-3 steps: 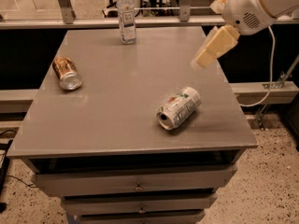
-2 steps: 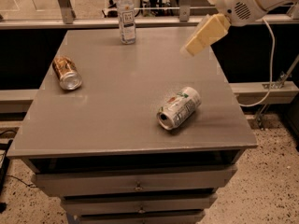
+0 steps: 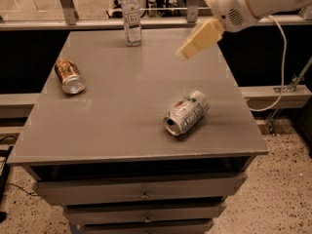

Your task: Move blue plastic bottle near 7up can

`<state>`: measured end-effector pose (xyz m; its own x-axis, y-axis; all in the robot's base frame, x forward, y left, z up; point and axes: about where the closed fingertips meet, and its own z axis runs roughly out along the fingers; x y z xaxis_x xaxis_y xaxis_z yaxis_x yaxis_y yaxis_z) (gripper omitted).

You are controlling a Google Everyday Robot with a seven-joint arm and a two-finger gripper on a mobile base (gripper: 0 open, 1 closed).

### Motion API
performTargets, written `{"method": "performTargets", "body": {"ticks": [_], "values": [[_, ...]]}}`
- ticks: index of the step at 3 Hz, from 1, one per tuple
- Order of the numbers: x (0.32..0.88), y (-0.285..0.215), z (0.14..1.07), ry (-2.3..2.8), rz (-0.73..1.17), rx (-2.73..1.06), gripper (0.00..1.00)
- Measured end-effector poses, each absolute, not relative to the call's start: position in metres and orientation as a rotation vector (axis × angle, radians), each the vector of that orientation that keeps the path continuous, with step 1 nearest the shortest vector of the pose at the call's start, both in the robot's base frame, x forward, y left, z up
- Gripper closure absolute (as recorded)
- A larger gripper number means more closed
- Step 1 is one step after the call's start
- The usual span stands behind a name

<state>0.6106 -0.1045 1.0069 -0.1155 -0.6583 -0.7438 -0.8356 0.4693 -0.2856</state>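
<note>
Jaws hover above table [image 3: 122,121] right of blue plastic bottle [image 3: 131,22] at far edge.

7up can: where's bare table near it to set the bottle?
Widest bare table lies left of the 7up can, toward the brown can, and behind it up to the blue plastic bottle at the far edge. Right and front of the can the edges are close. The gripper hangs over the far right.

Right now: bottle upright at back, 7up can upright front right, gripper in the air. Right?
No. The camera view shows the 7up can lying on its side, not upright. The blue plastic bottle does stand at the back, and the gripper hangs in the air right of it.
</note>
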Motion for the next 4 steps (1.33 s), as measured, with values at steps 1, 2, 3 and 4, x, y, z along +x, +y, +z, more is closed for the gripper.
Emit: {"method": "performTargets", "body": {"ticks": [1, 2, 3, 4], "values": [[0.676, -0.06, 0.978, 1.821, 0.307, -1.124, 0.0], [0.716, -0.035, 0.968, 1.798, 0.345, -1.037, 0.0], [0.754, -0.01, 0.967, 1.767, 0.386, -0.952, 0.0], [0.783, 0.007, 0.966, 1.759, 0.401, -0.872, 0.0]]}}
